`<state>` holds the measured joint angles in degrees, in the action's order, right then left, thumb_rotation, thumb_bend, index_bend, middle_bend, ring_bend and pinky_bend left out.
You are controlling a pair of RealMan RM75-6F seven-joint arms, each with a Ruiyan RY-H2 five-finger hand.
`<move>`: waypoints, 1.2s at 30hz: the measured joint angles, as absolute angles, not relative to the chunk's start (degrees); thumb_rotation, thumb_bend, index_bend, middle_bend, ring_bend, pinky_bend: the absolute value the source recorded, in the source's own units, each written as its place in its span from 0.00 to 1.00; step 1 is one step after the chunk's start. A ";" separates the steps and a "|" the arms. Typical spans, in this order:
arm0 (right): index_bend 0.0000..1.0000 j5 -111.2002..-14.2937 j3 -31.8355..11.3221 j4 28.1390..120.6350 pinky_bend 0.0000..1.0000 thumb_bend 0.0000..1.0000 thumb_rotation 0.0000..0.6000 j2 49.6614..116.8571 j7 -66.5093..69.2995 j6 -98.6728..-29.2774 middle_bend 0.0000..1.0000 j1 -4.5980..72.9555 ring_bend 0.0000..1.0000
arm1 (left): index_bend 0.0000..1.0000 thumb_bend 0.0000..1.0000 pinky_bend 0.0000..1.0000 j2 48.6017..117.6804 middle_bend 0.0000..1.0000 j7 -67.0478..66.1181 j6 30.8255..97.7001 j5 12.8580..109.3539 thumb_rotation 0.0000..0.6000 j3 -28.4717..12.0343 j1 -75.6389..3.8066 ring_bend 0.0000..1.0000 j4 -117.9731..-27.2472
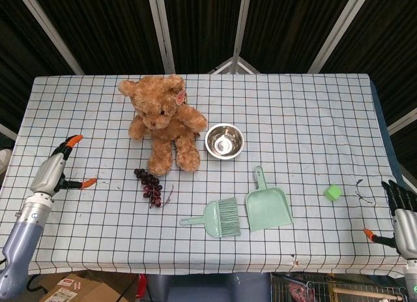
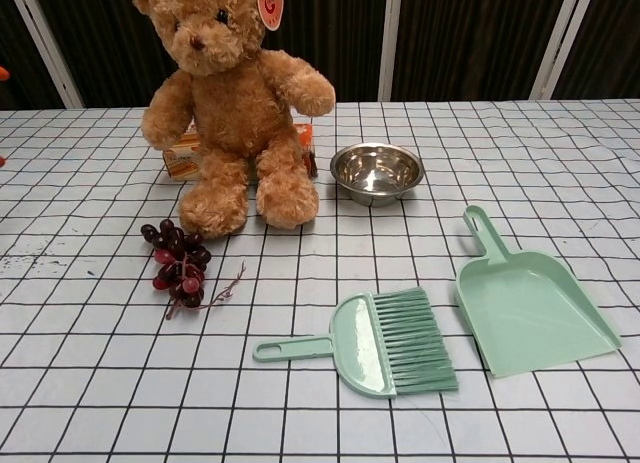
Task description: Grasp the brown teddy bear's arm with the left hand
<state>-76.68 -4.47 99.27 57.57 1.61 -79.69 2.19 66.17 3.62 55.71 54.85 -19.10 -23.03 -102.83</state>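
Observation:
The brown teddy bear (image 1: 164,122) sits upright on the checked tablecloth, back left of centre, also the teddy bear (image 2: 230,103) in the chest view. Its arms (image 1: 136,128) hang out to both sides. My left hand (image 1: 55,168) hovers over the table's left edge, well left of the bear, fingers spread with orange tips, holding nothing. My right hand (image 1: 404,217) stays at the front right corner, off the table edge, fingers apart and empty.
A steel bowl (image 1: 224,141) stands right of the bear. Dark grapes (image 1: 150,185) lie in front of the bear. A green brush (image 1: 218,218) and dustpan (image 1: 268,205) lie at front centre. A small green block (image 1: 332,192) sits at right. An orange box (image 2: 185,155) is behind the bear.

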 measured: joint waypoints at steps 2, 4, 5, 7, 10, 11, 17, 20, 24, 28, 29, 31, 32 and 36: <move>0.00 -76.27 -4.58 99.07 0.00 0.13 1.00 57.53 1.86 -79.54 0.00 2.18 0.00 | 0.09 0.13 0.00 67.51 0.00 5.31 53.47 52.31 1.00 -20.40 -24.94 0.00 -101.88; 0.00 -75.94 -4.68 98.88 0.00 0.13 1.00 57.47 2.17 -79.48 0.00 2.14 0.00 | 0.09 0.13 0.00 68.80 0.00 6.79 51.40 50.15 1.00 -21.39 -26.66 0.00 -100.61; 0.00 -75.84 -4.71 98.79 0.00 0.12 1.00 57.43 2.26 -79.46 0.00 2.11 0.00 | 0.09 0.13 0.00 69.75 0.00 7.57 50.34 48.94 1.00 -21.93 -27.73 0.00 -99.48; 0.00 -75.67 -4.75 98.62 0.00 0.12 1.00 57.37 2.56 -79.37 0.00 2.08 0.00 | 0.09 0.13 0.00 71.44 0.00 8.53 49.37 47.44 1.00 -22.65 -29.20 0.00 -97.53; 0.00 -75.33 -4.79 98.25 0.00 0.13 1.00 57.34 2.98 -79.21 0.00 2.01 0.00 | 0.11 0.13 0.00 74.64 0.00 10.60 48.35 45.48 1.00 -23.95 -31.35 0.00 -94.00; 0.00 -75.23 -4.81 98.16 0.00 0.13 1.00 57.32 3.15 -79.11 0.00 2.01 0.00 | 0.12 0.13 0.00 75.76 0.00 11.78 48.01 44.86 1.00 -24.56 -32.01 0.00 -92.72; 0.00 -74.40 -4.98 97.21 0.00 0.13 1.00 57.28 4.45 -78.18 0.00 2.10 0.00 | 0.15 0.13 0.00 80.47 0.02 16.99 45.93 42.87 1.00 -27.16 -35.01 0.00 -86.61; 0.00 -74.33 -5.01 97.00 0.00 0.12 1.00 57.30 4.67 -77.83 0.00 2.24 0.00 | 0.18 0.13 0.00 82.31 0.08 17.63 45.20 41.91 1.00 -27.82 -36.56 0.00 -83.88; 0.00 -74.30 -5.00 96.77 0.00 0.13 1.00 57.40 4.73 -77.09 0.00 2.62 0.00 | 0.20 0.14 0.00 84.80 0.11 17.72 44.69 40.16 1.00 -28.37 -38.59 0.00 -79.94; 0.00 -74.16 -5.08 96.66 0.00 0.13 1.00 57.51 4.73 -77.03 0.00 2.68 0.00 | 0.23 0.17 0.00 87.33 0.14 17.38 43.65 37.49 1.00 -28.65 -40.79 0.00 -75.55; 0.00 -74.11 -5.11 96.66 0.00 0.13 1.00 57.49 4.75 -77.07 0.00 2.66 0.00 | 0.23 0.18 0.00 88.04 0.14 17.20 43.10 36.66 1.00 -28.65 -41.44 0.00 -74.30; 0.00 -73.90 -5.19 96.57 0.00 0.13 1.00 57.46 4.85 -77.08 0.00 2.63 0.00 | 0.24 0.19 0.00 88.96 0.14 16.88 42.19 35.55 1.00 -28.64 -42.39 0.00 -72.60; 0.00 -73.81 -5.22 96.53 0.00 0.13 1.00 57.46 4.90 -77.04 0.00 2.62 0.00 | 0.24 0.19 0.00 89.50 0.14 16.66 41.58 34.81 1.00 -28.60 -42.93 0.00 -71.52; 0.00 -73.56 -5.25 96.49 0.00 0.13 1.00 57.35 5.08 -77.07 0.00 2.50 0.00 | 0.25 0.20 0.00 91.09 0.16 15.94 39.83 32.80 1.00 -28.45 -44.55 0.00 -68.14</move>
<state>-73.56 -5.25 96.49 57.35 5.08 -77.07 2.50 91.09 15.94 39.83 32.80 -28.45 -44.55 -68.14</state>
